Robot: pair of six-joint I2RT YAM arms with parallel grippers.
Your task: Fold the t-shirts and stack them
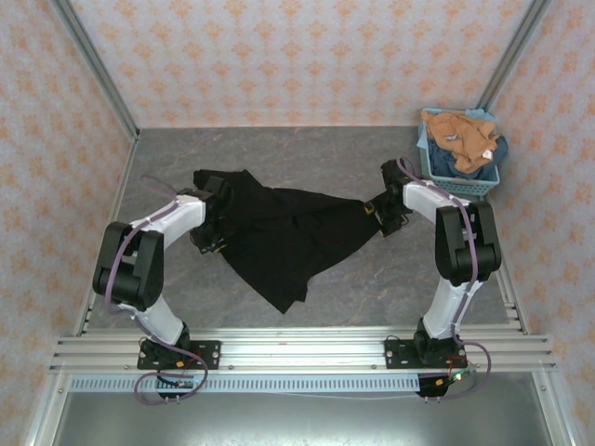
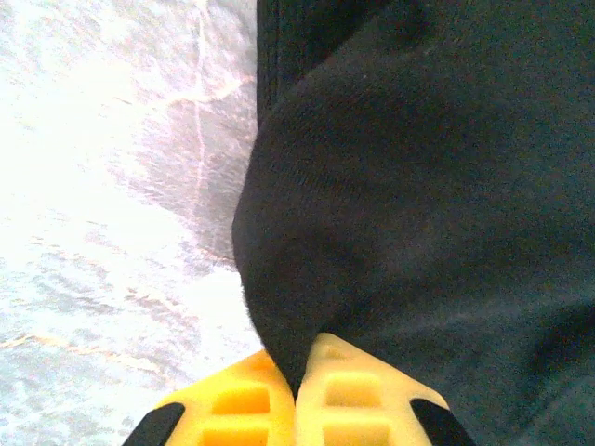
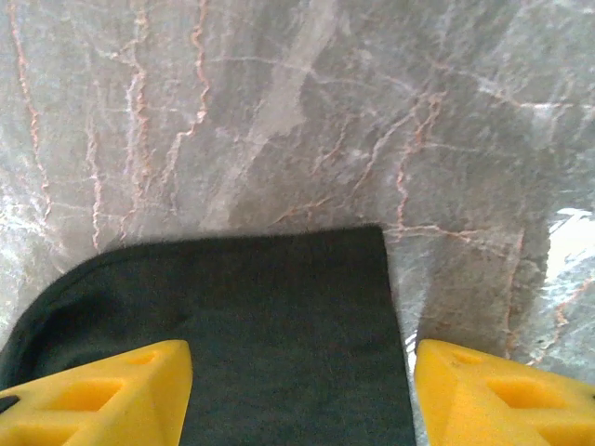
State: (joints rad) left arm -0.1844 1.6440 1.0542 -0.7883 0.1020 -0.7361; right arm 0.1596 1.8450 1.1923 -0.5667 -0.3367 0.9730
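Observation:
A large black t-shirt (image 1: 288,237) lies spread and rumpled across the middle of the grey marble table (image 1: 372,279). My left gripper (image 1: 212,226) sits at its left edge. In the left wrist view this gripper (image 2: 299,358) is shut, its yellow fingers (image 2: 363,390) pinching a fold of the black cloth (image 2: 418,186). My right gripper (image 1: 379,216) is at the shirt's right tip. In the right wrist view it (image 3: 302,372) stands open, its fingers (image 3: 121,386) wide apart on either side of a flat black corner (image 3: 279,307). An orange-tan t-shirt (image 1: 460,135) and a dark blue one (image 1: 485,158) lie in the basket.
The light blue mesh basket (image 1: 462,183) stands at the back right, close behind my right arm. Patterned walls close in the table on three sides. An aluminium rail (image 1: 297,348) with both arm bases runs along the near edge.

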